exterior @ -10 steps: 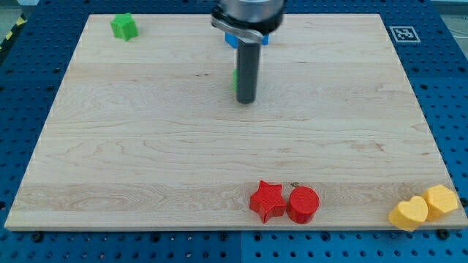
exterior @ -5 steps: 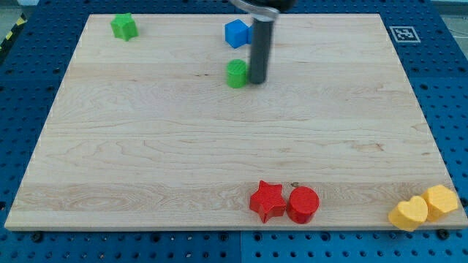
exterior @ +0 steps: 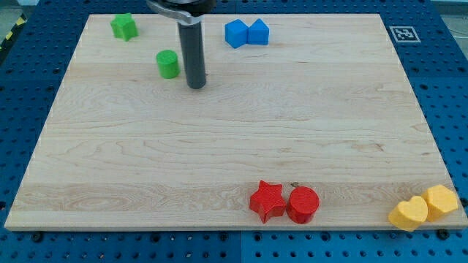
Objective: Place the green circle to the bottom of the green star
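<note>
The green circle (exterior: 168,64) stands on the wooden board at the upper left. The green star (exterior: 124,26) lies near the board's top left corner, up and to the left of the circle. My tip (exterior: 196,86) rests on the board just right of the green circle and slightly lower, a small gap apart from it. The dark rod rises from the tip to the view's top edge.
Two blue blocks (exterior: 246,33) sit side by side at the top centre. A red star (exterior: 268,200) and a red circle (exterior: 303,204) sit at the bottom centre. Two yellow blocks (exterior: 424,207) sit at the bottom right corner of the board (exterior: 351,131).
The green circle has slid left, from the board's upper middle to the upper left. My tip has followed it leftward and stays on its right side.
</note>
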Robot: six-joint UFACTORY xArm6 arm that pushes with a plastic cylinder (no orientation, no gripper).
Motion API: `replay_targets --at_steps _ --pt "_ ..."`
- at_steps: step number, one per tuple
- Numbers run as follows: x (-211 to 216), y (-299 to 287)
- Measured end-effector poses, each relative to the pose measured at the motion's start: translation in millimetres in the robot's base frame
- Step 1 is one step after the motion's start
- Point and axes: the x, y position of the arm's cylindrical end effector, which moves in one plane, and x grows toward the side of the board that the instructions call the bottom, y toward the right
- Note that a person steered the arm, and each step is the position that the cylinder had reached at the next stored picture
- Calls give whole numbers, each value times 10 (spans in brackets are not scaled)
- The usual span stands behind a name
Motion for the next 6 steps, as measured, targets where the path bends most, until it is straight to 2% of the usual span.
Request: replay_targets --at_steps 2,3,4,5,6 --pt "-476 -863" --pt "-318 -640" --pt "-151 -135" --pt "-205 152" --pt "-551 131"
